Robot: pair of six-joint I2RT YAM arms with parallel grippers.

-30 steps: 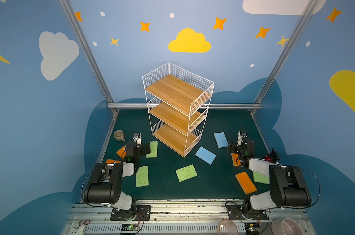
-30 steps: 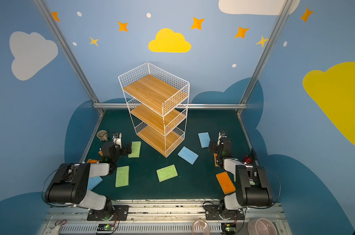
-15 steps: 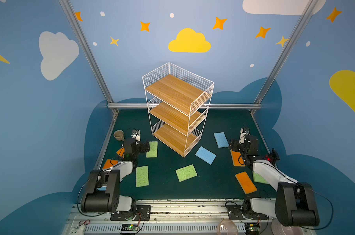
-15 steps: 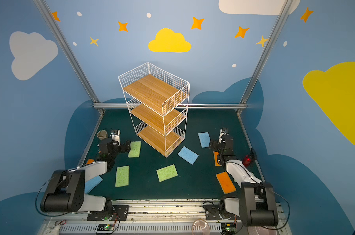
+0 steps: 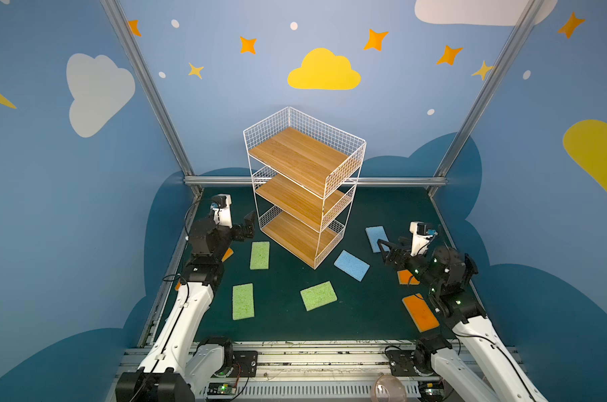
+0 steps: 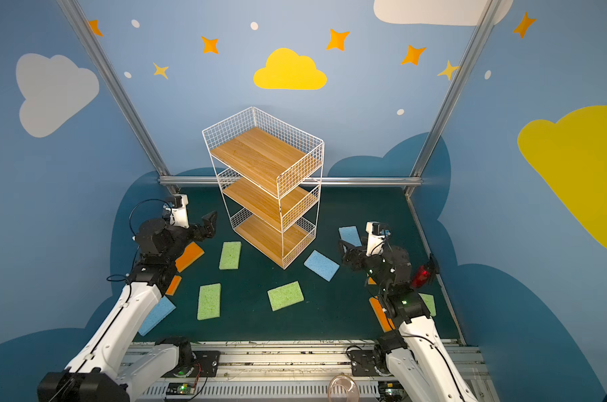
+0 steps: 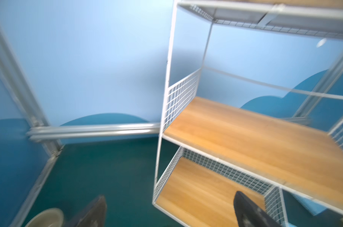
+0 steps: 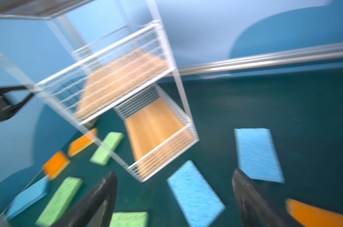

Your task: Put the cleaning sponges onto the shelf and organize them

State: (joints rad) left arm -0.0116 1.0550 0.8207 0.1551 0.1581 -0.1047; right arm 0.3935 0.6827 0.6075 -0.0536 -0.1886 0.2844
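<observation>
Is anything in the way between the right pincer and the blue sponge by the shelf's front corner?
Nothing visible. The open right pincer hangs near that blue sponge, only bare mat between them; the shelf stands beside, not across the path.

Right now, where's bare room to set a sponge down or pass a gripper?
Free: all three boards of the shelf; the mat behind it up to the back rail; the mat between the middle green sponge and the front orange sponge. Crowded: the mat's left edge, orange sponges partly under the left arm.
</observation>
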